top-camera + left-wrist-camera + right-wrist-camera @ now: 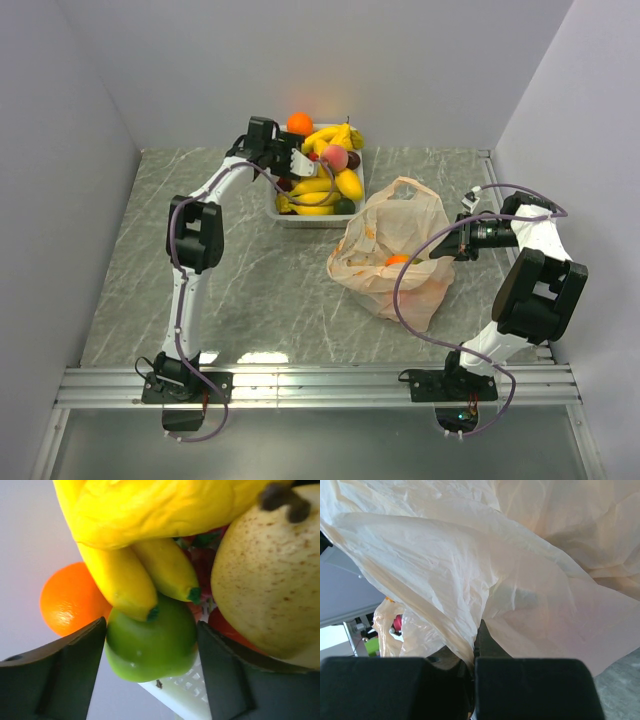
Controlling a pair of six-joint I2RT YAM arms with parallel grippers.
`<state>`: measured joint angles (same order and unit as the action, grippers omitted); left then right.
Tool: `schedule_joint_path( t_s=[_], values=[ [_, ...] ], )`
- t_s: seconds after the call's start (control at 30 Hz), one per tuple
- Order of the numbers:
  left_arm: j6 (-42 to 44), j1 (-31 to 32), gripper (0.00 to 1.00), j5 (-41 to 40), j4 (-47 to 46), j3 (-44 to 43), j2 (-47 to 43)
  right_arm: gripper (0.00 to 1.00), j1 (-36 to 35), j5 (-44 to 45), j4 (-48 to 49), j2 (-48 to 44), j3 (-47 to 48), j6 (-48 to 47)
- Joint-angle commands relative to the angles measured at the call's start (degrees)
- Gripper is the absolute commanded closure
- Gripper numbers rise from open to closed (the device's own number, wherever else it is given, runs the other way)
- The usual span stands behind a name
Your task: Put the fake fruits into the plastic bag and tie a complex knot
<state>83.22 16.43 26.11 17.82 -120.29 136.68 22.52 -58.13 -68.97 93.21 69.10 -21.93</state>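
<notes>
The fake fruits lie heaped in a white tray [283, 215] at the back: bananas [330, 135], an orange [299, 122], a peach [335, 155]. My left gripper [303, 158] is at the tray's left side. In the left wrist view its jaws [151, 625] touch both sides of a green fruit [150, 645] lying under the banana tips [130, 585]. The peach plastic bag [395, 250] lies open to the right of the tray, with one orange fruit [398, 260] inside. My right gripper [447, 243] is shut on the bag's right edge [445, 580].
A pale speckled fruit [265, 575] and the orange [70, 600] flank the green fruit. The tray rim [185, 690] shows just below it. Grey walls close in the marble table [250, 270] on three sides. A metal rail [320, 385] runs along the near edge.
</notes>
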Motion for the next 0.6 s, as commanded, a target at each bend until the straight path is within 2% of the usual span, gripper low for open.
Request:
schedule_joint_path(
  t_s=[0.0,0.4,0.57],
  values=[
    [3.53,-0.25,0.34,-1.06,1.7,1.01,-0.44,1.0,0.5,-1.2,0.15,0.13,1.92,0.14],
    [5.72,-0.17,0.56,1.92,1.68,6.12,-7.03,1.0,0.68,-1.64,0.5,0.22,1.56,-0.13],
    [6.16,-0.17,0.59,3.33,2.39,8.31,-9.68,1.0,0.59,-1.72,0.85,0.22,1.39,0.05]
  ],
)
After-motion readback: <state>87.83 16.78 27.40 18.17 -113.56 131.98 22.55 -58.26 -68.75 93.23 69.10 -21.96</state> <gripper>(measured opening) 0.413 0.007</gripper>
